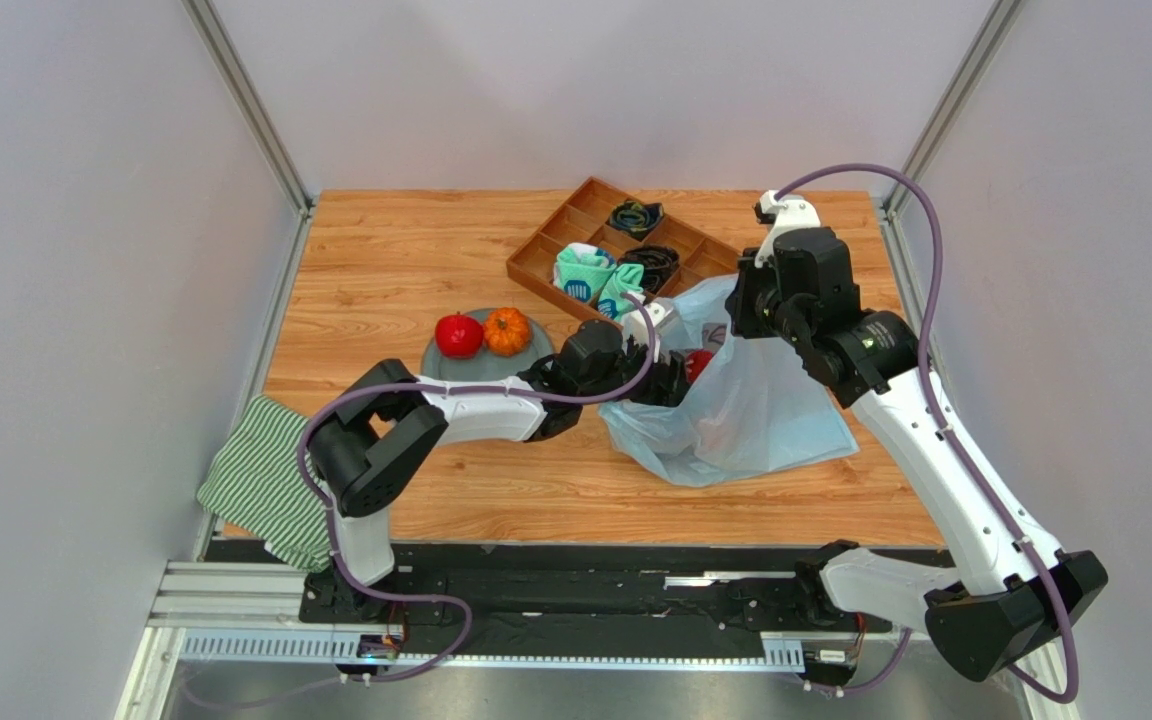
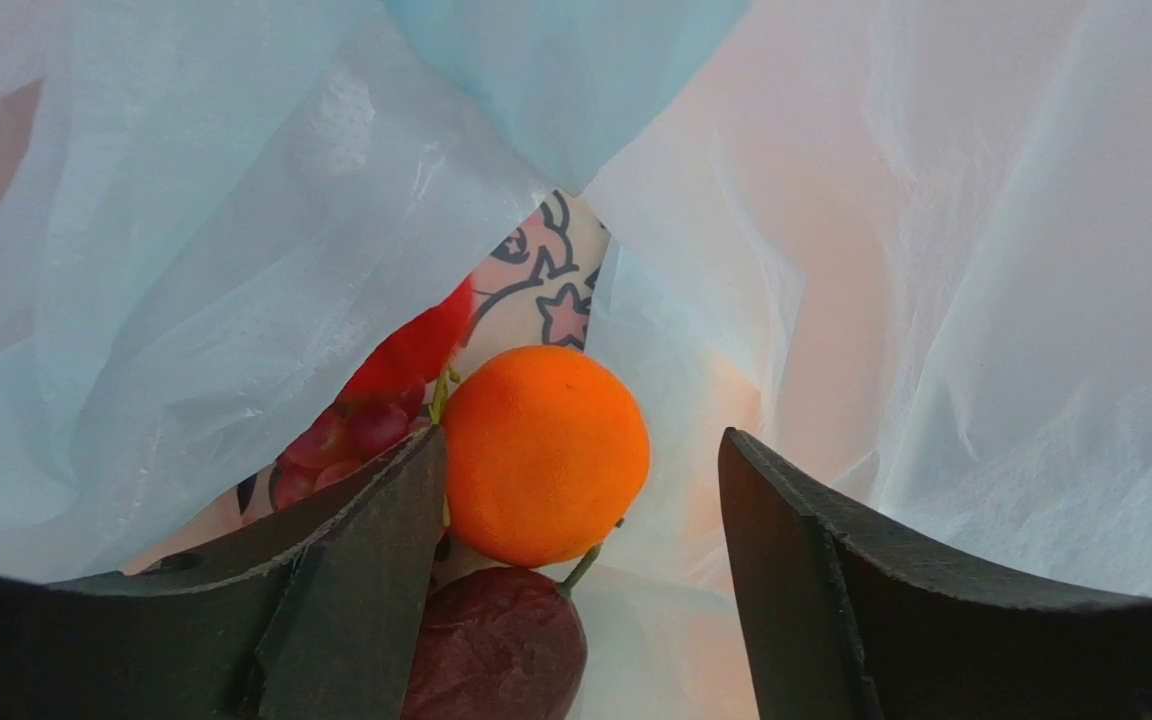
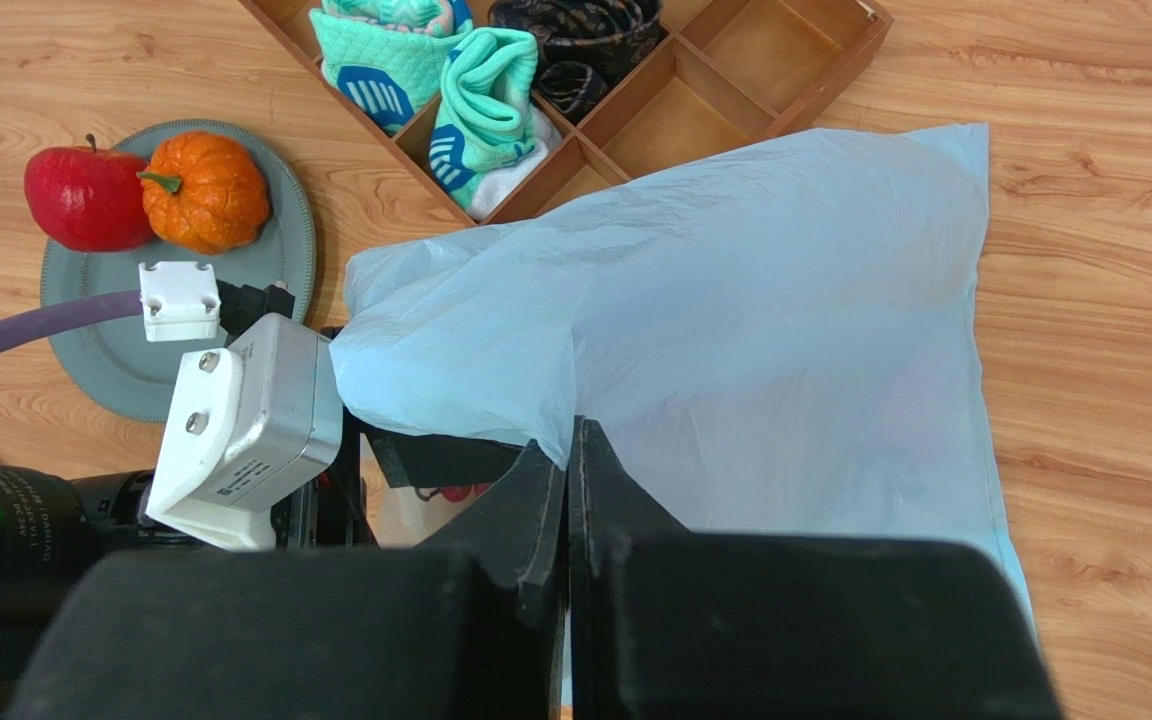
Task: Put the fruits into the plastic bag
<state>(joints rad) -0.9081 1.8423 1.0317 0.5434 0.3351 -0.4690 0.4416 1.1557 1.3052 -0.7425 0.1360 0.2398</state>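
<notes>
The light-blue plastic bag (image 1: 755,398) lies right of the table's centre with its mouth facing left. My right gripper (image 3: 570,435) is shut on the bag's upper edge (image 3: 537,360) and holds it up. My left gripper (image 2: 582,438) is open inside the mouth. An orange (image 2: 545,455) lies between its fingers, touching the left one, with a gap to the right one. It rests on a dark purple fruit (image 2: 500,645). A dark red grape bunch (image 2: 342,435) and a red piece (image 2: 417,342) lie behind. A red apple (image 1: 458,335) and a ribbed orange fruit (image 1: 507,330) sit on the grey plate (image 1: 435,363).
A wooden compartment tray (image 1: 567,225) with teal socks (image 3: 485,90) and dark items stands behind the bag. A green-striped cloth (image 1: 267,480) hangs over the table's near left corner. Grey walls enclose both sides and the back.
</notes>
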